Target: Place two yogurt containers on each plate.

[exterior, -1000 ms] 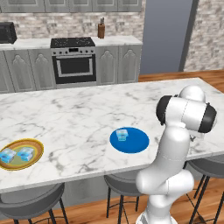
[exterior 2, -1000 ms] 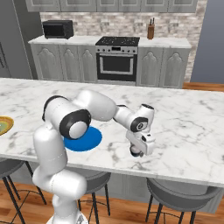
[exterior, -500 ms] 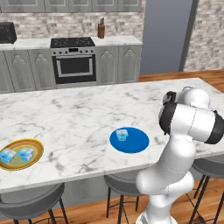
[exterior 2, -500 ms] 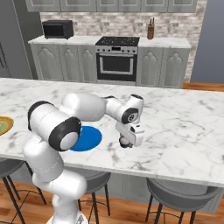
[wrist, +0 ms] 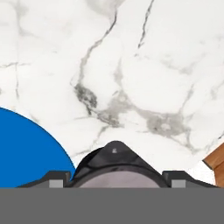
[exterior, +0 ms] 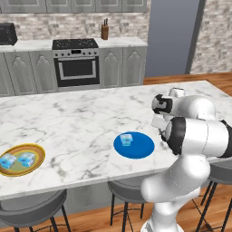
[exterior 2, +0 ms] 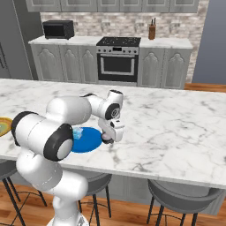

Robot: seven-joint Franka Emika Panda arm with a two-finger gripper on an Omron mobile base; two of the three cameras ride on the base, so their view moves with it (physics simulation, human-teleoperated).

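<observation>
The white Franka arm with dark joints folds forward at elbow height, its two-finger gripper (exterior 2: pixel 108 140) pointing straight down at six o'clock, clasping something pale-topped and rounded

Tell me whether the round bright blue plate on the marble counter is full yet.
Not full. The round bright blue plate carries one small pale-blue yogurt cup, so it needs one more. The gold-rimmed plate already holds two.

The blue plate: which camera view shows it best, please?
The left base view: the whole blue plate lies unobstructed, with one yogurt container on it. In the right base view the arm covers part of it. The hand view catches just one curved edge of it.
</observation>
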